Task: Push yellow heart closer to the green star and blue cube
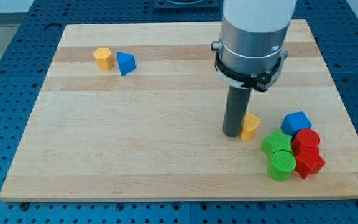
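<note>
My tip (232, 133) carries no claw to open or close; it touches the yellow heart (249, 127) at its 9 o'clock, ready to shove it toward the green star (276, 143) and blue cube (296, 121).

Robotics laboratory bench. Evidence: a blue perforated mounting table (17, 37) with a regular hole grid, a wooden work board (135, 124) on it, and an industrial robot arm (253, 37).

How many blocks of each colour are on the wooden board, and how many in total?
Yellow: 2, a hexagon-like block and the heart beside my tip
Blue: 2, a triangle-like block and the cube
Green: 2, the star and a cylinder
Red: 2
Total: 8
</note>
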`<state>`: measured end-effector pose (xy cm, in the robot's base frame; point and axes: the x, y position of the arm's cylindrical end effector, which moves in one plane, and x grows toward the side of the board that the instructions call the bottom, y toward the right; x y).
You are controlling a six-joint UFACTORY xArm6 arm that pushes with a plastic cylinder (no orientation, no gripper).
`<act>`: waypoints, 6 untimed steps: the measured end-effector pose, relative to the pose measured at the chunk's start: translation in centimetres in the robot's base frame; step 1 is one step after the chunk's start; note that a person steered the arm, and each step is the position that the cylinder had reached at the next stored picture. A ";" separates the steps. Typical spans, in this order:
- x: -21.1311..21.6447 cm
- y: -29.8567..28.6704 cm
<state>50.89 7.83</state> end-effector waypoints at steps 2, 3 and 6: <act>-1.7 -2.4; -1.6 -0.3; -2.6 3.4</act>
